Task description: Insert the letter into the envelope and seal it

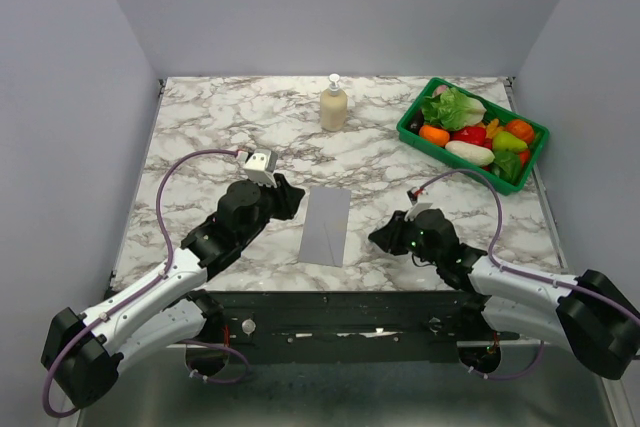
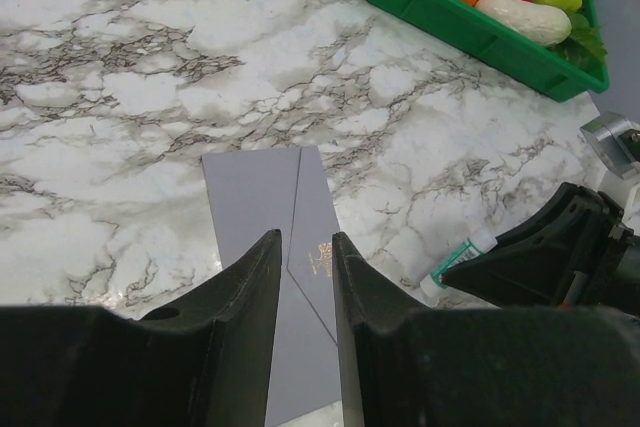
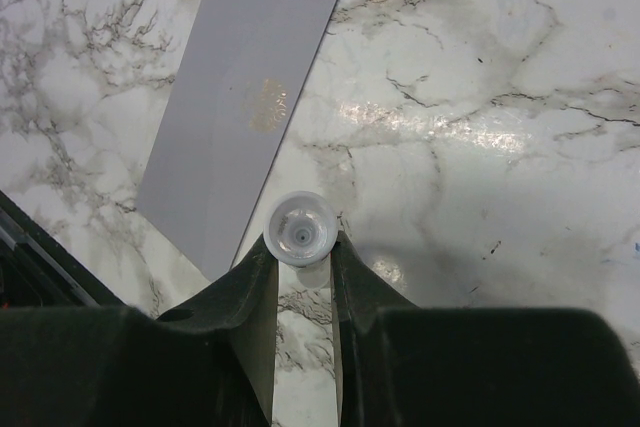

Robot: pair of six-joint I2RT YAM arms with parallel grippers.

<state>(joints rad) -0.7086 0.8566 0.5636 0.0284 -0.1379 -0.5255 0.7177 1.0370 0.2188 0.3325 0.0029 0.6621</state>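
Note:
The grey envelope [image 1: 326, 225] lies flat at the table's near middle, flap folded down, with a small gold mark [image 2: 320, 259] on it. The letter is out of view. My left gripper [image 1: 293, 199] is at the envelope's left edge. In the left wrist view it [image 2: 306, 239] stands over the envelope [image 2: 262, 192], jaws a narrow gap apart with nothing between them. My right gripper [image 1: 381, 237] sits just right of the envelope, shut on a white glue stick [image 3: 300, 229] with a green label [image 2: 455, 262]. The stick's tip points at the table beside the envelope's [image 3: 250, 77] near corner.
A cream soap bottle [image 1: 333, 105] stands at the back middle. At the back right, a green crate [image 1: 405, 128] holds toy vegetables. The table's dark front edge runs just below the envelope.

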